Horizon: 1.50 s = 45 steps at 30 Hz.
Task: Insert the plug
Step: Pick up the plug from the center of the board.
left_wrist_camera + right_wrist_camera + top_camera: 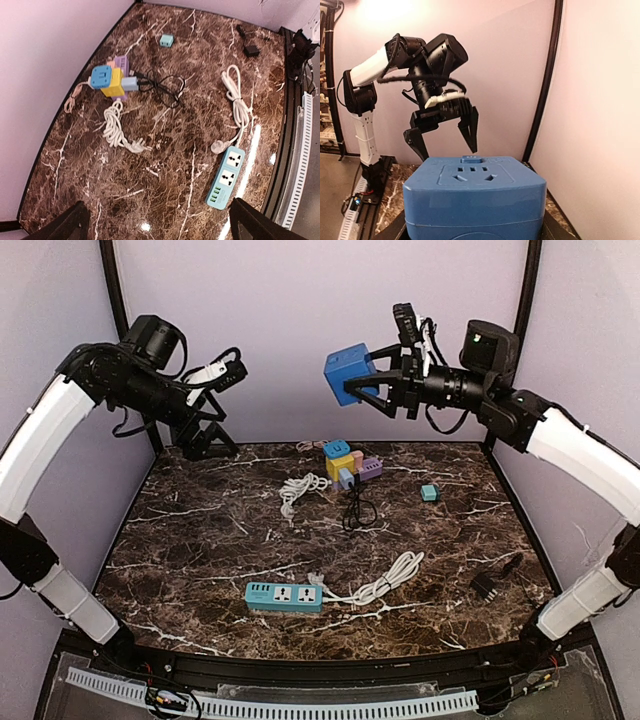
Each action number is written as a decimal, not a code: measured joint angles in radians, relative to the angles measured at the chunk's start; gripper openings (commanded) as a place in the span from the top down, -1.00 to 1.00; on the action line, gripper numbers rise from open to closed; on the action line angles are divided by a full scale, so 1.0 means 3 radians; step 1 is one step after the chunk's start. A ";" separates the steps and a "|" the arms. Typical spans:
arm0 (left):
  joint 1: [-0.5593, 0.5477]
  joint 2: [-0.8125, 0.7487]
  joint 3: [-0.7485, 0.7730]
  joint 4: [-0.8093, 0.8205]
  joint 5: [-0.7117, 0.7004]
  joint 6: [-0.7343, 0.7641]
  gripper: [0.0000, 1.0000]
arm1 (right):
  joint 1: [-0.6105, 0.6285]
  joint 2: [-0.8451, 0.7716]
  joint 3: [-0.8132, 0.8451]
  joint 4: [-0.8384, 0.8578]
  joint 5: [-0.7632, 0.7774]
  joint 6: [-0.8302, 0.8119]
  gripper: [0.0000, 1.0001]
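Observation:
My right gripper [362, 382] is raised high above the back of the table, shut on a blue cube socket [349, 372]. In the right wrist view that socket [474, 197] fills the bottom of the frame, its slotted face turned up. My left gripper [205, 445] hangs open and empty at the back left, its fingers [470, 127] also seen beyond the cube. A white cable's plug [218, 146] lies beside a light-blue power strip [284, 596] near the front. A second coiled white cable with a plug [141, 145] lies mid-table.
A cluster of coloured cube adapters [345, 462] with a black cord [357, 510] sits at the back centre. A small teal adapter [429, 493] lies to the right, and a black adapter [487, 585] at front right. Purple walls enclose the table.

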 measured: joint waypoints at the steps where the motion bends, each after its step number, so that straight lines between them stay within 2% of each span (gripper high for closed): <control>1: 0.0000 -0.0060 0.0031 0.0001 0.0048 -0.0010 -0.97 | 0.0037 0.0009 -0.0050 0.0093 -0.0033 0.0093 1.00; 6: -0.0028 -0.0286 0.0193 -0.0005 0.0256 0.0006 -0.97 | 0.0320 0.0093 -0.0079 0.0268 -0.0055 0.0456 1.00; 11: -0.0258 -0.0371 0.0254 -0.0020 0.0219 0.0113 -0.97 | 0.0704 -0.0001 -0.0313 0.0501 0.0495 0.0511 1.00; 13: -0.0430 -0.0388 0.0256 -0.0028 0.0178 0.0149 -0.97 | 0.0905 -0.0079 -0.0534 0.0647 0.0938 0.0491 1.00; 16: -0.0666 -0.0376 0.0281 -0.0022 0.0078 0.0097 -0.97 | 0.1282 -0.0093 -0.0804 0.0904 0.1891 0.0365 1.00; 19: -0.0739 -0.0277 0.0456 0.0028 0.0032 -0.0181 -0.98 | 0.1706 0.0052 -0.0961 0.1350 0.2977 -0.0017 1.00; 22: -0.0735 -0.0149 0.0689 0.0179 0.0033 -0.0535 -0.97 | 0.2026 0.0427 -0.0955 0.2037 0.3836 -0.0607 1.00; 26: -0.0734 -0.0090 0.0758 0.0324 0.0086 -0.0918 -0.97 | 0.2193 0.0921 -0.0786 0.2480 0.4459 -0.1254 1.00; 33: -0.0734 -0.0027 0.0646 0.0402 0.0014 -0.1193 -0.97 | 0.2216 0.1109 -0.0615 0.2706 0.4849 -0.1616 1.00; 45: -0.0734 0.0039 0.0488 0.0404 0.0000 -0.1260 -0.77 | 0.2216 0.1108 -0.0580 0.2759 0.4721 -0.1517 1.00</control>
